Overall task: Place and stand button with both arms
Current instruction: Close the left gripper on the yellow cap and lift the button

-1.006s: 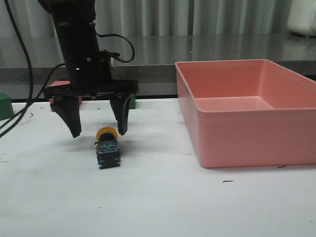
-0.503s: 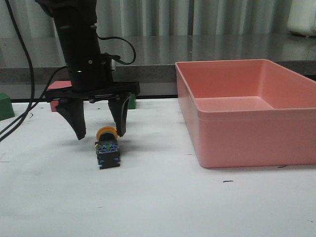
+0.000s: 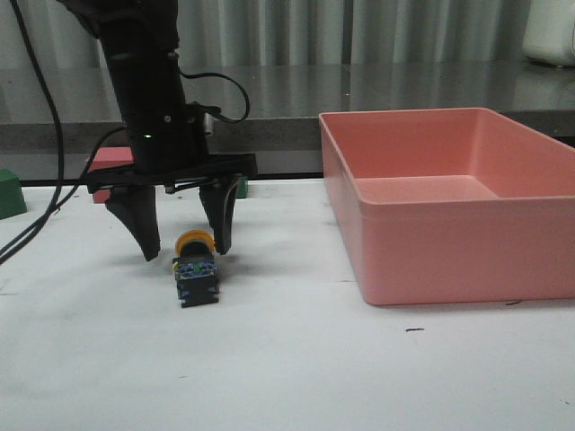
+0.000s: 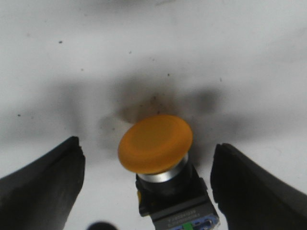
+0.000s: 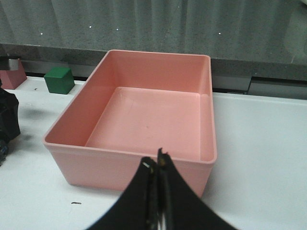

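The button (image 3: 195,267) lies on its side on the white table, yellow cap pointing away from me, dark base with blue-green marks toward me. My left gripper (image 3: 183,248) is open, its fingers straddling the yellow cap just above the table. In the left wrist view the cap (image 4: 155,143) sits between the two black fingers (image 4: 43,187), nearer one of them, with gaps on both sides. My right gripper (image 5: 158,165) is shut and empty, held in front of the pink bin; it is out of the front view.
A large pink bin (image 3: 449,193) stands on the right, empty; it also shows in the right wrist view (image 5: 144,115). A red cube (image 3: 110,166) and green cubes (image 3: 9,190) sit at the table's far left edge. A green cube (image 5: 59,79) lies beside the bin.
My left gripper has shifted slightly right and lowered, and its fingers have narrowed around the button's cap. The button has not moved.
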Tool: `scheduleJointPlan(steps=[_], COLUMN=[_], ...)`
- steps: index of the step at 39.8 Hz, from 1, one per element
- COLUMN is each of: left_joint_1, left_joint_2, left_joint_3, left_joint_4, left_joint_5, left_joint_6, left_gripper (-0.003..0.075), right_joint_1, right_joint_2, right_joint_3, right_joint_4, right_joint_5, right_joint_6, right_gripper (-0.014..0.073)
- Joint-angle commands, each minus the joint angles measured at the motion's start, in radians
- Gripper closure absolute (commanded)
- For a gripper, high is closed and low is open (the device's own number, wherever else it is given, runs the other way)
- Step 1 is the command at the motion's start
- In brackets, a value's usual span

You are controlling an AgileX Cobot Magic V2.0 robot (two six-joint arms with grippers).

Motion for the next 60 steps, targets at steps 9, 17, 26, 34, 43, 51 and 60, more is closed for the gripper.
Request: scheduleJointPlan(steps=[9, 17, 26, 34, 43, 51, 60], left_joint_1=[-0.044, -0.044, -0.044, -0.044, -0.044, -0.044, -0.044], left_joint_2=[-0.026, -0.026, -0.026, -0.026, -0.042, -0.129, -0.263], left_joint_3=[-0.027, -0.027, -0.027, -0.029, -0.076, -0.091, -0.024], left_joint_4=[-0.014, 0.004, 0.007, 0.019, 0.029, 0.073, 0.174], left_joint_5=[0.007, 0.032, 0.043, 0.054, 0.058, -0.07, -0.262], left_joint_6=[-0.001, -0.001, -0.001, -0.001, -0.001, -0.001, -0.001], left_gripper=[0.0206, 0.0216, 0.0395, 0.0438, 0.0438, 0.0437, 0.0438], right_joint_1=[-0.006, -0.006, -0.006, -0.006, -0.006, -0.006, -0.006], right_joint_2=[0.006, 0.006, 0.006, 0.006, 0.006, 0.006, 0.006], right_joint_3=[-0.027, -0.027, -0.027, -0.027, -0.027, -0.027, -0.027], right_joint_4=[-0.018, -0.018, -0.018, -0.018, -0.018, -0.018, -0.018], right_joint_5=[-0.087, -0.087, -0.087, -0.087, -0.087, -0.087, -0.087], right_joint_6=[-0.012, -0.012, -0.012, -0.012, -0.012, -0.012, -0.012], right_gripper=[0.0663, 0.0663, 0.0663, 0.0663, 0.0663, 0.0663, 0.0663])
